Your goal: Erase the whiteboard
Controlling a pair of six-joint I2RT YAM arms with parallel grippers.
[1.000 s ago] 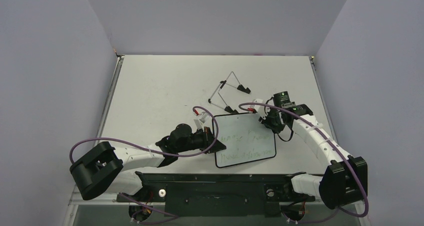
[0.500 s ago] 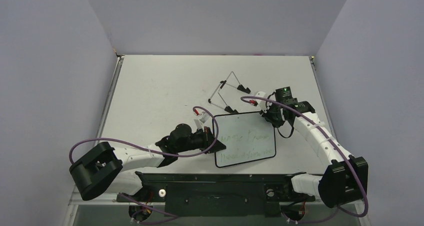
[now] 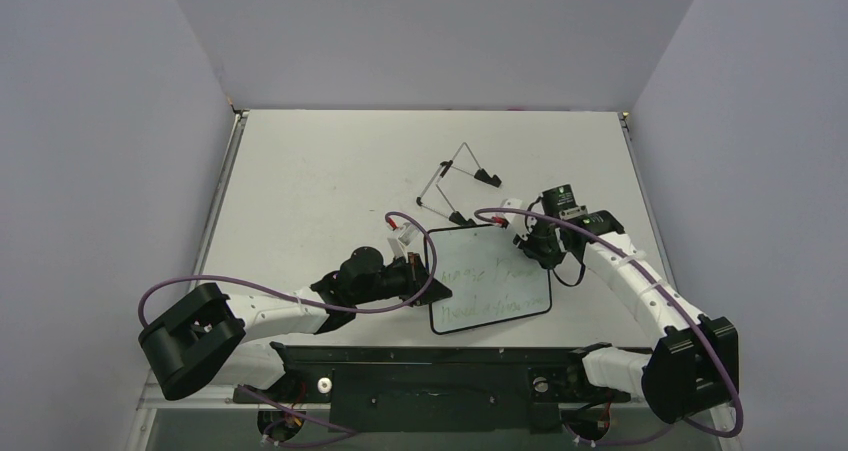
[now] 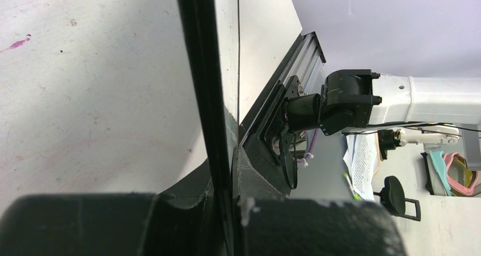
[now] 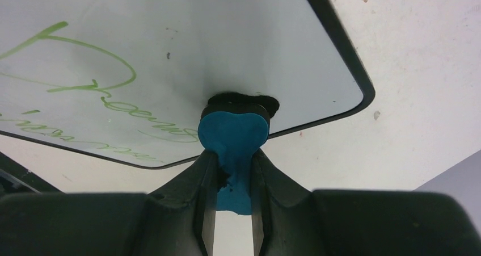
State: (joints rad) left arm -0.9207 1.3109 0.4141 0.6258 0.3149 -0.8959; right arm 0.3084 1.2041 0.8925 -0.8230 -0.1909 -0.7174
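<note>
The whiteboard is white with a thin black frame and faint green handwriting. It sits at the table's near middle. My left gripper is shut on its left edge; the left wrist view shows the board edge-on between the jaws. My right gripper is shut on the blue-and-black eraser. It presses the eraser's black pad on the board near its upper right corner. Green writing remains left of the eraser.
A thin wire easel stand with black feet lies behind the board. Purple cables loop over both arms. The black rail with the arm bases runs along the near edge. Grey walls close in on three sides.
My right gripper with the eraser went up and right a little toward the board's top edge, then came back down-left onto the upper right area. The left arm and board have stayed still.
</note>
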